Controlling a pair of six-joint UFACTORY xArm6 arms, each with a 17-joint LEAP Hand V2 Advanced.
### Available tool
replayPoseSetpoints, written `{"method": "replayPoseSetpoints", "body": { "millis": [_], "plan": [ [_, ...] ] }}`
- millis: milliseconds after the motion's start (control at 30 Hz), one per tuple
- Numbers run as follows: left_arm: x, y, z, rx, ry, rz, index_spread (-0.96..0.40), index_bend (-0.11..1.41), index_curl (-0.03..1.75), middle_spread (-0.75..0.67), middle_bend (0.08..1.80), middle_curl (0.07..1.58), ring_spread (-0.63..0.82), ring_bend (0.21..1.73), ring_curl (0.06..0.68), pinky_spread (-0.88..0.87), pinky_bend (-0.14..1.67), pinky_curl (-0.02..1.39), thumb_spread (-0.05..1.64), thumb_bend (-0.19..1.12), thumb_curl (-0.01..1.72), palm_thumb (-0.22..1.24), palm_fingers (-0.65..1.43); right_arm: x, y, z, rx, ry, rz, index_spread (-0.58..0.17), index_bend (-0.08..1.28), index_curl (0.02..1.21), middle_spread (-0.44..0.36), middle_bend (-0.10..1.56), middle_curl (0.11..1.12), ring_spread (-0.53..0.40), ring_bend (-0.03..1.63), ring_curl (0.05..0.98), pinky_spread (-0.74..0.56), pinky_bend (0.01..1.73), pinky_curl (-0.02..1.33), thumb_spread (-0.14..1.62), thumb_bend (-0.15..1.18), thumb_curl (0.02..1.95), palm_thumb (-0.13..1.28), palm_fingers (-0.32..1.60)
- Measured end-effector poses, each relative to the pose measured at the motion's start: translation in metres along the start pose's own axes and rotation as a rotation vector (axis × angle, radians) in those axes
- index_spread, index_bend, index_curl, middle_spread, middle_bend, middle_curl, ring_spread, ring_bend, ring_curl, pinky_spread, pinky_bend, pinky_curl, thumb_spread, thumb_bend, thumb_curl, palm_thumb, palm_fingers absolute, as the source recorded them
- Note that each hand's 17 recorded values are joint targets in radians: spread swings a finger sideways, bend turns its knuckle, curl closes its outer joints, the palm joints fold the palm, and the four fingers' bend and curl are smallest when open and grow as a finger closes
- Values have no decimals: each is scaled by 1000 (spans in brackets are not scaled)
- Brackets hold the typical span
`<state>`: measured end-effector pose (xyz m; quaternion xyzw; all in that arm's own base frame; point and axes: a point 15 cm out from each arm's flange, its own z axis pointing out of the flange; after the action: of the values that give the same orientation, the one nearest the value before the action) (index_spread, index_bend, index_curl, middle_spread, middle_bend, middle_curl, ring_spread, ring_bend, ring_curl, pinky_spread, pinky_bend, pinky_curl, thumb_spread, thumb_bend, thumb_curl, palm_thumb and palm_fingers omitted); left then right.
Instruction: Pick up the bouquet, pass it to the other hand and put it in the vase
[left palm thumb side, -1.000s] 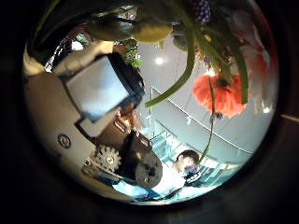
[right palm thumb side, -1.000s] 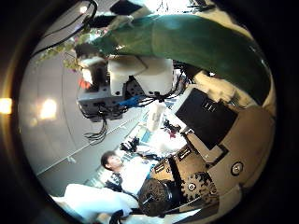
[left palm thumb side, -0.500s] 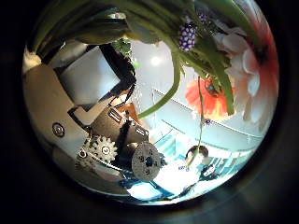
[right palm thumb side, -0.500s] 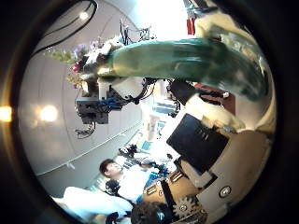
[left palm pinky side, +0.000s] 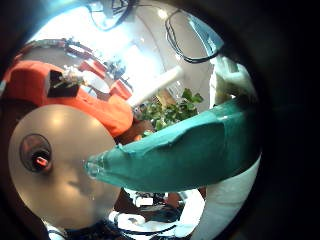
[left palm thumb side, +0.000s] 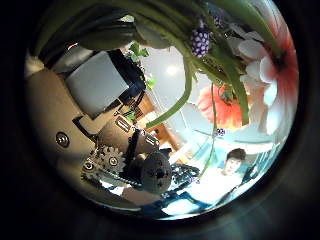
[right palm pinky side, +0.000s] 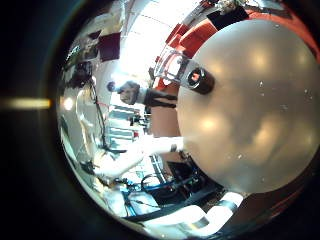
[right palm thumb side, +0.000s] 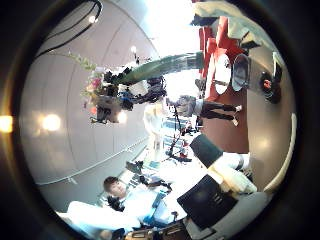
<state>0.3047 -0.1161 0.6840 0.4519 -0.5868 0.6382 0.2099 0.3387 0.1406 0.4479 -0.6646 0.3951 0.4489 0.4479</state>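
left hand (right palm thumb side: 110, 95): seen from the right palm, it is raised in the air well apart from that palm, with the bouquet (right palm thumb side: 165, 65) sticking out sideways from it.
left hand's hold: fingers closed round the bouquet's wrapped stem. in its own thumb side view a finger (left palm thumb side: 105, 88) folds in beside the stems, and its geared parts (left palm thumb side: 150, 170) sit below that.
bouquet, little finger side: the wrapped stem (left palm pinky side: 185, 150) runs in from the view's right edge and ends over the table, close to the left palm, with a sprig of leaves (left palm pinky side: 175, 108) just beside it and fingers of the hand at its near end.
bouquet, thumb side: the blooms fill the view's edge, very near the camera: a berry cluster (left palm thumb side: 202, 40), a large open flower (left palm thumb side: 268, 70), a second flower (left palm thumb side: 225, 105) behind, and a curved stem (left palm thumb side: 185, 95) hanging between them.
right hand (right palm thumb side: 215, 195): several of its fingers show, two with dark pads well inside the view. the fingers lie relaxed and hold nothing. it is clear of the bouquet.
right palm's facing: the little finger side looks onto a round table (right palm pinky side: 245, 120) that fills much of that view, with a small object (right palm pinky side: 195, 75) on it.
table from the left: the same round table (left palm pinky side: 60, 185) lies beneath the wrapped stem, the small object (left palm pinky side: 38, 160) on it.
vase: the small glass object on the round table is the vase.
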Motion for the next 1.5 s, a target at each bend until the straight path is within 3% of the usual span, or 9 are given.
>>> {"method": "replayPoseSetpoints", "body": {
  "millis": [133, 300, 400, 833, 1500],
  "plan": [
    [-9, -5, -12, 51, -62, 38, -688, 798, 1063, -487, 1231, 945, -383, 1568, 549, -602, 1168, 1059, 1033, 98, 806, 1069, 1026, 9, -6, -3, 22, 11, 17, -326, 316, 531, 4, 541, 430, 49, 798, 396, 212, 713, 654, 1003, -27, 656, 766, -48],
    [-24, -9, -20, 84, -101, 42, -704, 760, 1117, -488, 1224, 947, -383, 1564, 545, -615, 1149, 1087, 1039, 83, 830, 1072, 1035, 16, -9, -3, 25, -1, 39, -325, 229, 471, -13, 427, 381, 124, 675, 339, 329, 636, 579, 1005, -26, 626, 755, -51],
    [-36, -8, -21, 89, -116, 31, -710, 738, 1146, -489, 1218, 948, -383, 1560, 543, -623, 1136, 1101, 1042, 75, 843, 1074, 1041, 18, -10, -3, 26, -3, 44, -325, 197, 445, 16, 372, 361, 147, 616, 312, 365, 588, 535, 1007, -24, 608, 751, -20],
    [-102, 0, -28, 101, -166, -50, -730, 662, 1242, -496, 1194, 955, -385, 1544, 537, -653, 1086, 1149, 1052, 43, 886, 1085, 1063, 27, -12, -5, 29, -9, 64, -317, 165, 357, 50, 267, 337, 174, 508, 261, 413, 513, 424, 1008, -22, 568, 757, 62],
    [-175, 14, -33, 128, -166, -168, -746, 604, 1320, -506, 1171, 968, -387, 1531, 536, -693, 1043, 1193, 1064, 3, 925, 1101, 1080, 33, -13, -5, 28, -10, 75, -302, 157, 303, 63, 214, 341, 178, 454, 246, 413, 470, 351, 1019, -21, 545, 776, 122]
  ]
}}
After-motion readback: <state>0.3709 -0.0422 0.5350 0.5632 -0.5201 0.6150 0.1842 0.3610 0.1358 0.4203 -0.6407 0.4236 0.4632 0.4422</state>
